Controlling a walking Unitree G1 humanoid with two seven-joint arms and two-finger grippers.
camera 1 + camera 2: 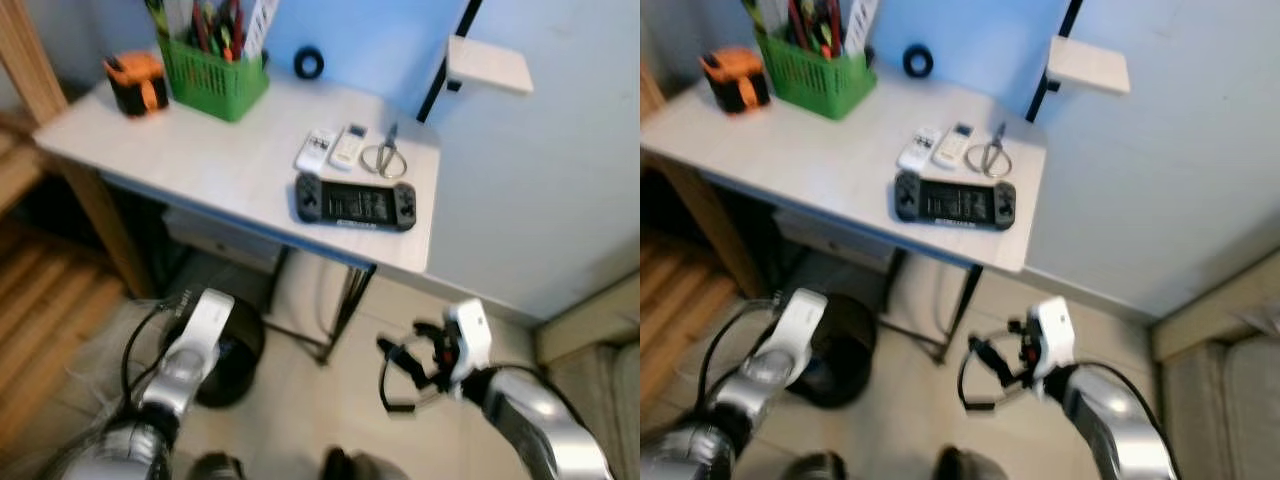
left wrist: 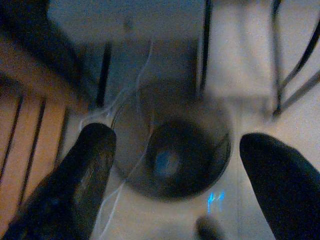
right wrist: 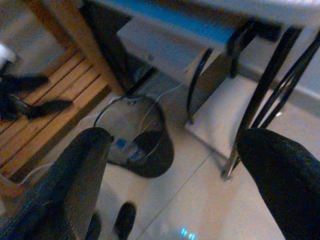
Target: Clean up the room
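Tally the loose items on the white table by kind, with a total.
Green basket of pens: 1
Orange and black item, too blurred to identify: 1
Black tape roll: 1
White remotes: 2
Scissors: 1
Black handheld game console: 1
Total: 7

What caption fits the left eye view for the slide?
White table holding a game console, scissors and green basket; both arms out over the floor.

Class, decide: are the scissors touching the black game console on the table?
Apart. The left eye view shows bare tabletop between the scissors and the game console.
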